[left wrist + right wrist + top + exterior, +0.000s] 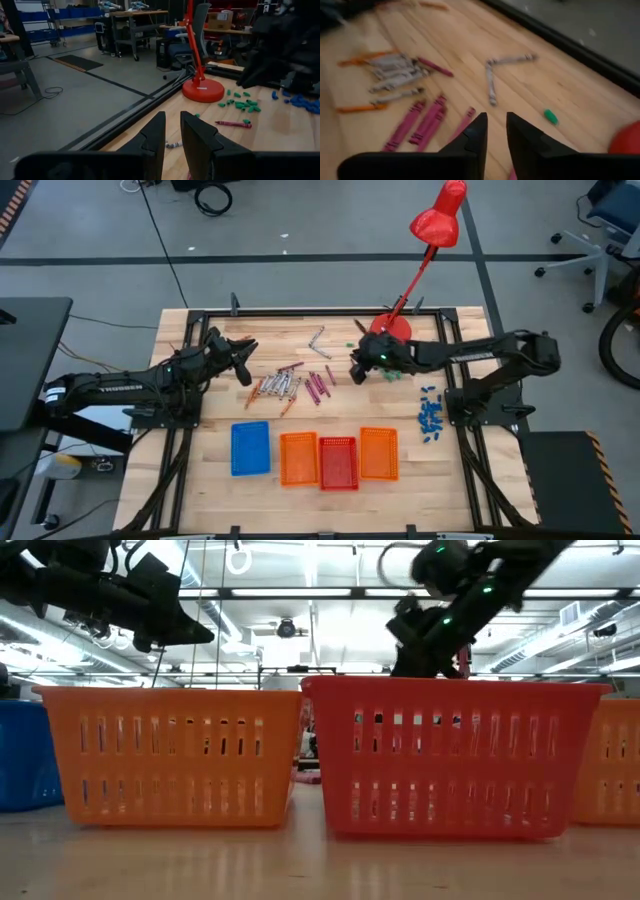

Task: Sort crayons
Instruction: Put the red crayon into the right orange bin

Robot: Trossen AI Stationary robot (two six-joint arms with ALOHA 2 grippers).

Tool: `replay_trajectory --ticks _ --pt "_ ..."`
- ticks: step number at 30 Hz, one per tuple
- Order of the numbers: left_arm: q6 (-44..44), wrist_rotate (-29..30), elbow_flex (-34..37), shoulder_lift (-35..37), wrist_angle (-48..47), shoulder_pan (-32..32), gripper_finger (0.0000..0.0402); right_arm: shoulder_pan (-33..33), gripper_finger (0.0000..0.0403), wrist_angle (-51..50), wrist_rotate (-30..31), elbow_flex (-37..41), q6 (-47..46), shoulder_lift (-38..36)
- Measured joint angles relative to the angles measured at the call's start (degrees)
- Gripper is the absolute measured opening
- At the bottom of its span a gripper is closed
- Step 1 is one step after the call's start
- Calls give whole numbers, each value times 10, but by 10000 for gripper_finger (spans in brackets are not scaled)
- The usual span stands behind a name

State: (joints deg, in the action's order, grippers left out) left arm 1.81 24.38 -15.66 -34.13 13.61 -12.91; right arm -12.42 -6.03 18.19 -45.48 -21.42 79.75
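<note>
The crayons [288,385] lie loose on the wooden table between my two grippers: orange, grey-white [395,70] and magenta [425,122] sticks, with two grey ones [492,75] set apart toward the far edge. My left gripper [248,366] hangs left of the pile, its fingers [172,117] level, a narrow gap apart, with nothing between them. My right gripper [356,370] hovers right of the pile, slanting down toward it. Its fingers [495,120] are slightly open and empty.
Four trays stand in a row near the front edge: blue [250,448], orange [298,458], red [338,462], orange [379,453]. A red lamp's base [390,325] sits at the far edge. Teal bits [242,104] and blue bits [430,416] lie at the right.
</note>
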Motion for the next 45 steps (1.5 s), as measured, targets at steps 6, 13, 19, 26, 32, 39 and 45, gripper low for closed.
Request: replay_trajectory --ticks 6,13,19,26,32,39,45 --pt "-1 0 0 0 -1 0 71 -12 129 -163 -1 -108 -11 92" --pt "-1 0 0 0 -1 0 71 -21 157 -279 -25 -201 -10 186" --pt "-1 0 0 0 -2 0 71 -38 156 -307 -51 -245 -16 246" --pt "-1 0 0 0 -2 0 71 -62 156 -337 -93 -255 -15 281" --pt "-1 0 0 0 -6 0 71 -74 156 -355 -94 -255 -20 279" --pt "0 0 0 0 -7 0 71 -75 155 -356 -119 -253 -20 298" --pt "0 0 0 0 -10 1 71 -74 134 -361 -121 -251 -22 310"
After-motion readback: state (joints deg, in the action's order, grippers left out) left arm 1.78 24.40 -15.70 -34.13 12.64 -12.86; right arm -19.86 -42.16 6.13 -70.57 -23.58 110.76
